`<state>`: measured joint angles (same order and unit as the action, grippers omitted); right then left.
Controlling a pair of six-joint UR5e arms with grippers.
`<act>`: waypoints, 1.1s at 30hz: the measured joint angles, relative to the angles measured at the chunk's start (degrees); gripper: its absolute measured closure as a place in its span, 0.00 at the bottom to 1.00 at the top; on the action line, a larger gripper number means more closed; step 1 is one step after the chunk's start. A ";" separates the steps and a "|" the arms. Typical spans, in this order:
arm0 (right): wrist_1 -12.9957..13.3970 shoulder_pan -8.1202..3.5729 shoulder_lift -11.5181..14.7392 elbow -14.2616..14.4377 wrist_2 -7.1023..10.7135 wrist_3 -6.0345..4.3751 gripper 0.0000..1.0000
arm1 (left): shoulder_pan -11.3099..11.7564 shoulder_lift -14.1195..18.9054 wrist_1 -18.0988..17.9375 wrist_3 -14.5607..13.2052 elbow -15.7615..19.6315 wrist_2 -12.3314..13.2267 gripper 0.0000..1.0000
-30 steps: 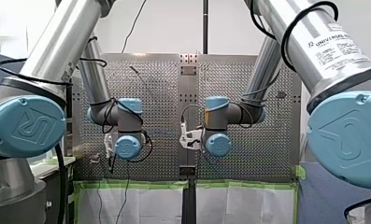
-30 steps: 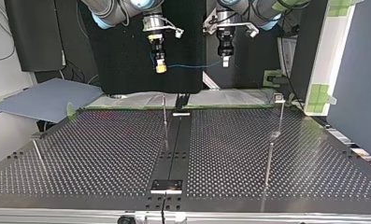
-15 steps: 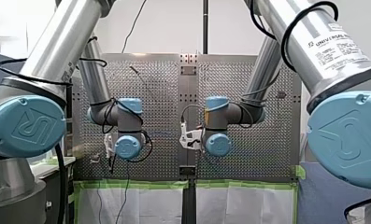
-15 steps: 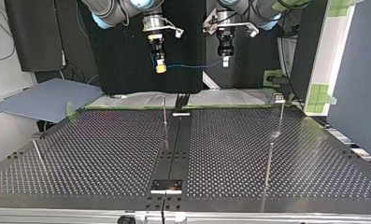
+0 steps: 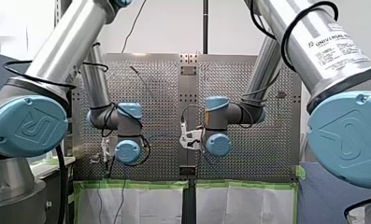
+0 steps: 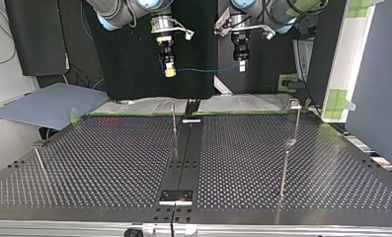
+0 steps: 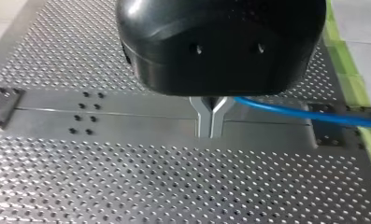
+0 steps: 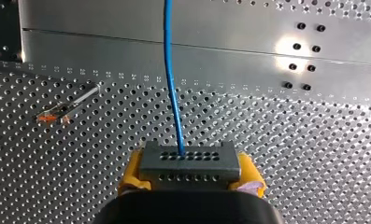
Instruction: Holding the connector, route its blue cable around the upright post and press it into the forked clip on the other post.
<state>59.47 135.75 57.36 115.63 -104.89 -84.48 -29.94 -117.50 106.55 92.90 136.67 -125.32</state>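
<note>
In the top view both grippers hang high above the perforated table (image 6: 109, 168). My right gripper (image 6: 170, 72), with yellow pads, is shut on the grey connector (image 8: 190, 161). The blue cable (image 6: 203, 69) runs level from it to my left gripper (image 6: 241, 65). In the left wrist view, the left gripper (image 7: 211, 122) has its metal fingers shut on the cable (image 7: 304, 113), which leads off to one side. A thin upright post (image 6: 174, 118) stands below the grippers. A second post (image 6: 296, 121) with a small clip on top is at the top view's right.
Another slim post (image 6: 283, 173) stands nearer the camera at the top view's right, and a short one (image 6: 39, 159) at its left. A dark centre rail (image 6: 186, 153) runs down the table. A grey sheet (image 6: 45, 104) lies beyond the table's left corner.
My left arm has shifted slightly, carrying its gripper a little toward the top view's right and downward. The cable stays stretched between the grippers. My right arm has not moved.
</note>
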 joint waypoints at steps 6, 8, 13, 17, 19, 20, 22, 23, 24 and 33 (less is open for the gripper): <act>-0.04 0.00 0.00 0.00 0.03 0.00 1.00 | 0.03 -2.06 -0.10 0.00 -0.02 -0.12 1.00; -0.05 0.00 0.00 0.00 0.03 0.00 1.00 | 0.03 -2.22 -0.10 0.00 -0.02 -0.13 1.00; -0.05 0.00 0.00 0.00 0.02 0.00 1.00 | 0.04 -2.30 -0.11 -0.01 -0.02 -0.13 1.00; -0.65 0.60 -0.57 0.37 -0.57 -0.59 1.00 | 0.04 -2.31 -0.11 -0.01 -0.02 -0.14 1.00; -1.41 1.37 -0.98 0.51 -1.33 -1.35 1.00 | 0.04 -2.31 -0.10 -0.01 -0.02 -0.14 1.00; -1.76 1.72 -1.08 0.55 -1.69 -1.65 1.00 | 0.04 -2.32 -0.10 -0.01 -0.02 -0.14 1.00; -2.67 2.56 -1.23 0.59 -2.59 -2.11 1.00 | 0.04 -2.32 -0.11 -0.01 -0.02 -0.14 1.00; -3.08 2.84 -1.25 0.59 -3.00 -2.22 1.00 | 0.04 -2.32 -0.10 -0.01 -0.02 -0.14 1.00; -3.48 3.05 -1.28 0.60 -3.41 -2.30 1.00 | 0.03 -2.32 -0.10 -0.01 -0.02 -0.14 1.00; -6.31 3.50 -1.32 0.61 -4.95 -2.46 1.00 | 0.04 -2.32 -0.11 -0.01 -0.02 -0.14 1.00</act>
<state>53.16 139.25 56.04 116.24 -109.83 -86.94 -29.90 -119.82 106.44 92.89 136.65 -125.46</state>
